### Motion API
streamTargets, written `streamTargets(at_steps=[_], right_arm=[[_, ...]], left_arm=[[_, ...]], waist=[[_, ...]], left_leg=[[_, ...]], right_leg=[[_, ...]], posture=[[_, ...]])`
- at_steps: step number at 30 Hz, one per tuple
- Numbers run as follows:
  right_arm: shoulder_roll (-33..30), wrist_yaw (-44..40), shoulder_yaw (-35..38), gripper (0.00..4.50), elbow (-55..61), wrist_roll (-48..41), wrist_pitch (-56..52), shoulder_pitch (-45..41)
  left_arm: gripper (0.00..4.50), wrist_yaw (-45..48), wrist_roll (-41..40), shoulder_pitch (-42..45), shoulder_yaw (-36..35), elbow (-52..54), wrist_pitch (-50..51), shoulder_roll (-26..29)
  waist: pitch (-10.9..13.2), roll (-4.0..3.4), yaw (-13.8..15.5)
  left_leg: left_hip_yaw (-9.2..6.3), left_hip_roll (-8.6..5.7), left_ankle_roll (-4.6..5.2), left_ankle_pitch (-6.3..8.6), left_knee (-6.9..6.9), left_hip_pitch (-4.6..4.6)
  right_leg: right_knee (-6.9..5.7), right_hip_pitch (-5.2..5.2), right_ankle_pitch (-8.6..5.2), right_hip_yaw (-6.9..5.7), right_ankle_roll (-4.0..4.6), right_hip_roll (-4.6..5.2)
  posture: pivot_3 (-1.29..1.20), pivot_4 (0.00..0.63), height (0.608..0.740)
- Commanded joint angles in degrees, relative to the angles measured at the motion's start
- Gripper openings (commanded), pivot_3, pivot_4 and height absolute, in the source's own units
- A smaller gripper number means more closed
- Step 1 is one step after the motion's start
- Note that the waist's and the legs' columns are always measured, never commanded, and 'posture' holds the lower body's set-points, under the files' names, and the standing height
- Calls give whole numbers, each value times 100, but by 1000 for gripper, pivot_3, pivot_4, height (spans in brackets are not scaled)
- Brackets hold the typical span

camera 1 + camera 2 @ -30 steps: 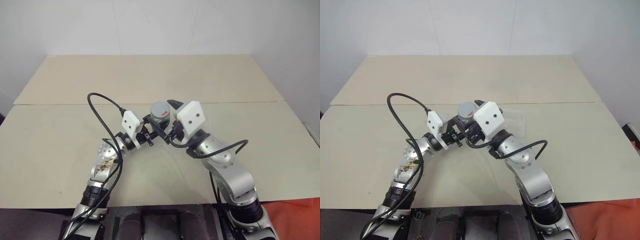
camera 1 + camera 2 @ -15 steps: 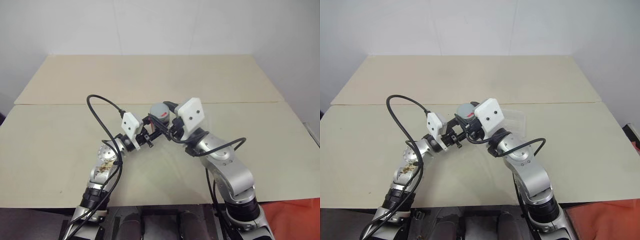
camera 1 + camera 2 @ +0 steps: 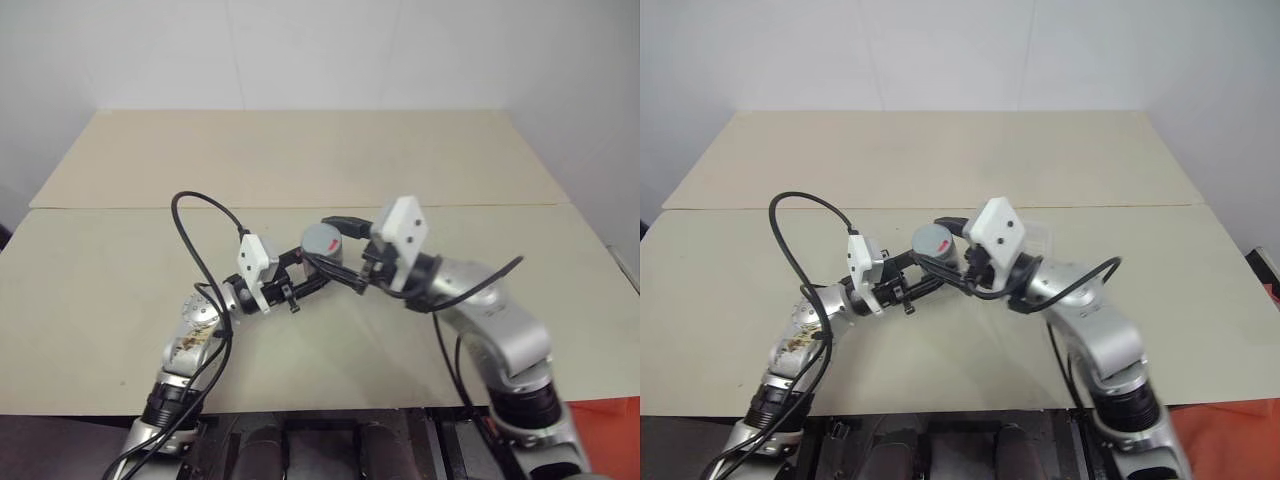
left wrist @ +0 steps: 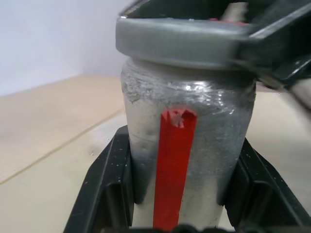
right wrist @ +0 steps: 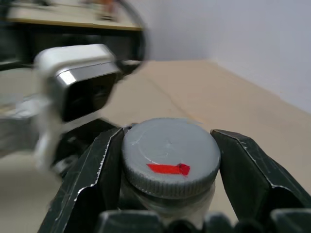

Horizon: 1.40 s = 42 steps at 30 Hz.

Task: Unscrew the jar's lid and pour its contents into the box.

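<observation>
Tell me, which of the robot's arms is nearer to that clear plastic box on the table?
The right. Its gripper, closed on the lid, is next to the box. The left gripper holds the jar farther away.

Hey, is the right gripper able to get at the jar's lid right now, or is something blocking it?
Likely yes: the right gripper is already shut on the lid, one finger either side, while the left gripper holds the jar below.

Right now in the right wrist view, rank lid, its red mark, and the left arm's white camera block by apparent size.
1. lid
2. white camera block, not far behind, though farther from the camera, so unsure
3. red mark, clearly smallest
</observation>
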<state>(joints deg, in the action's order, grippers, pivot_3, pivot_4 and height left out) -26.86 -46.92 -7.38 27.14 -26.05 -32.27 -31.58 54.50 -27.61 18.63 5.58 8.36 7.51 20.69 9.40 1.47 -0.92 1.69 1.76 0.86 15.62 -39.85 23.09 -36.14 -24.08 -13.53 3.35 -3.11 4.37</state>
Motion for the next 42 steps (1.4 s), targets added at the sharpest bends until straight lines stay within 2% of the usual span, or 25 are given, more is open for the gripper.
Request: streamTargets(at_steps=[1,5,7,14,17,20,22,25,26,30,35,42], right_arm=[[-335,-1522,128,2792,-938,-579,265,-551],[-591,-3670,-400,2792,-2265,-673,749,-1421],[-579,-4344,-726,2792,-2891,-634,1021,-1829],[-892,-4558,-2208,2792,-4193,-1450,2389,-2744],[-867,-4558,-2371,2792,-4496,-1554,2914,-2822],[-647,-4558,-2065,2792,-4784,-1586,2877,-2796],[-562,-4558,-1804,3526,-4860,-1623,2632,-2797],[-648,-4527,-1317,4353,-4606,-1730,2507,-2594],[-708,-4502,-1155,4436,-4450,-1721,2416,-2497],[-971,-3910,-478,4436,-3379,-1655,2262,-1761],[-1070,-2576,276,4436,-1946,-1514,1909,-863],[-744,371,468,4436,208,-735,723,-43]], left_arm=[[1957,525,-495,98,31,593,173,155],[1957,759,-623,195,48,659,313,248],[1957,816,-610,232,53,665,323,259],[1957,794,-529,198,64,737,315,246],[1957,738,-498,140,57,778,302,243],[1957,691,-471,56,35,802,265,245],[1957,676,-469,0,10,812,258,241],[1957,670,-445,-69,-32,785,245,216],[1957,639,-380,-72,-20,765,237,219],[1957,596,-214,-43,39,578,75,170],[1957,330,54,30,35,307,-59,20],[1957,-498,835,257,73,-228,-446,-323]], waist=[[0,0,-18],[0,0,-27],[0,0,-24],[0,0,-8],[0,0,10],[0,0,11],[0,0,9],[0,0,29],[0,-1,49],[0,0,99],[0,-1,98],[0,0,87]], left_leg=[[0,2,0,0,1,-9],[6,4,0,0,2,-14],[9,2,1,0,1,-13],[10,5,0,0,1,-7],[9,5,0,0,1,-5],[9,6,0,0,0,-4],[9,7,0,0,0,-3],[8,7,0,0,0,0],[5,7,0,0,0,2],[3,6,1,0,-1,11],[3,6,0,0,-1,9],[3,3,-1,-1,-3,6]], right_leg=[[-1,5,0,0,0,-2],[0,8,1,3,2,-6],[-1,5,1,5,2,-5],[-3,-7,1,5,2,-1],[-3,-7,2,5,3,0],[-4,-8,2,4,3,1],[-6,-11,2,4,4,1],[-7,-13,3,4,5,1],[-7,-12,3,1,5,2],[-7,-12,3,-6,5,4],[-5,-14,3,-5,5,3],[-9,-13,3,-1,5,1]], posture=[[0,150,740],[0,150,740],[0,150,740],[0,150,740],[0,150,740],[0,150,740],[0,150,740],[0,150,740],[0,150,740],[0,150,740],[0,150,740],[0,150,740]])
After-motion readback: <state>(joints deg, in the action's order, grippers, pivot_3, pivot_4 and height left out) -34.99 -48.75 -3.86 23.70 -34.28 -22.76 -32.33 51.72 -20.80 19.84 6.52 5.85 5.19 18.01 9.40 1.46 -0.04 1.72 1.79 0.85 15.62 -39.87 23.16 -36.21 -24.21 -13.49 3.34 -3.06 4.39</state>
